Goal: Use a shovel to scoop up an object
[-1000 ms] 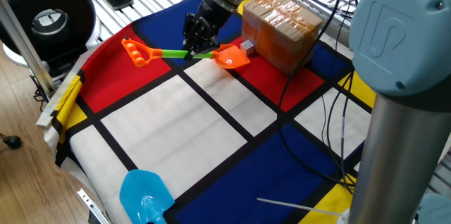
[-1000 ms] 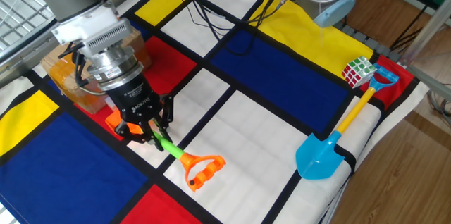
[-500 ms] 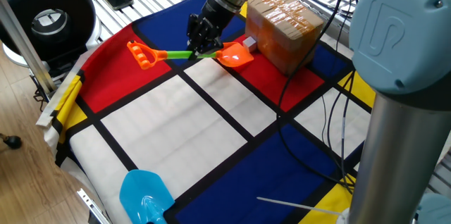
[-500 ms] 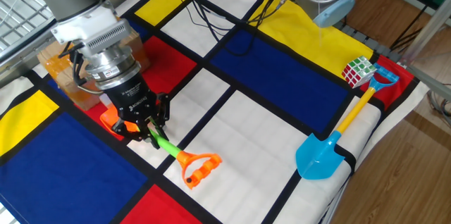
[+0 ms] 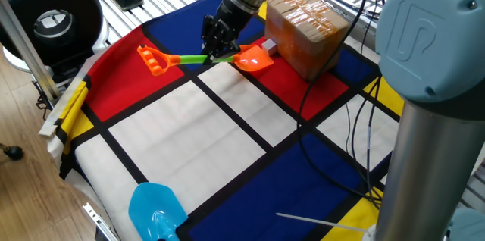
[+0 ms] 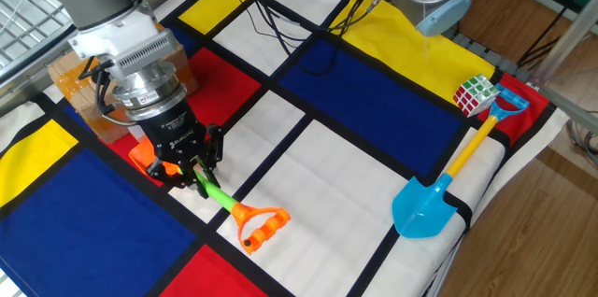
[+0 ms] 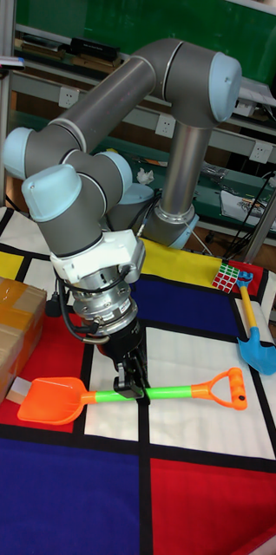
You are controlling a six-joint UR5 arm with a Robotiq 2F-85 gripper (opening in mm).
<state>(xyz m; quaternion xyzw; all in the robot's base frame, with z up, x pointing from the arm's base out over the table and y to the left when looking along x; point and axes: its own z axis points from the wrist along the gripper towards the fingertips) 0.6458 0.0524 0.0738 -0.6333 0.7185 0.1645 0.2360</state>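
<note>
My gripper (image 5: 218, 45) (image 6: 192, 179) (image 7: 131, 388) points down and is shut on the green shaft of the shovel (image 5: 193, 58) (image 6: 218, 194) (image 7: 174, 392). The shovel lies nearly level over the red and white squares. Its orange blade (image 5: 252, 61) (image 7: 55, 401) points toward the box, and its D loop (image 6: 260, 227) points away from it. The object, a tiny pale cube (image 5: 267, 46) (image 7: 18, 391), sits at the foot of the box, right beside the blade's tip. I cannot tell if they touch. In the other fixed view the cube is hidden behind my wrist.
A big brown tape-wrapped box (image 5: 307, 29) (image 6: 79, 91) (image 7: 8, 334) stands just behind the cube. A light blue shovel (image 5: 155, 211) (image 6: 434, 199) (image 7: 255, 338) and a Rubik's cube (image 6: 475, 94) (image 7: 229, 277) lie near the right table edge. Cables (image 5: 333, 158) trail over the cloth.
My gripper has carried the shovel toward the box, bringing the blade closer to the cube. Most of that shift came in the first half second.
</note>
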